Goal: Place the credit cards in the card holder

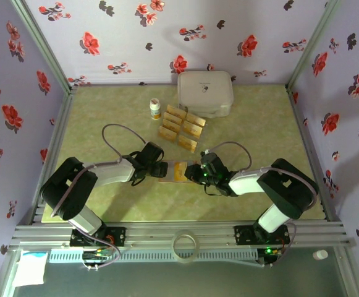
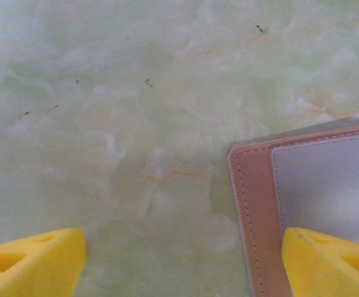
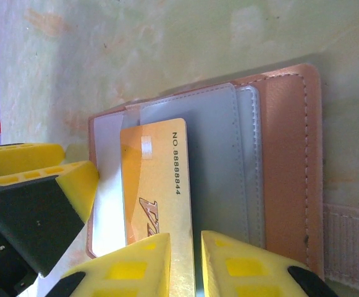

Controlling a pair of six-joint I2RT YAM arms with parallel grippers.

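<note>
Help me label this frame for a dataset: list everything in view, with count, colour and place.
credit cards: about seven, gold, loose at table centre, before the box
gold card: one, gold, over the card holder's pockets
card holder: one, pinkish-tan, open between the pincers
box: one, white, far table edge
bottle: one, white, left of the cards
tape roll: one, translucent, near rail
table: one, green marbled
left pincer: yellow, open, one finger over the card holder's edge
right pincer: yellow, shut on the gold card
</note>
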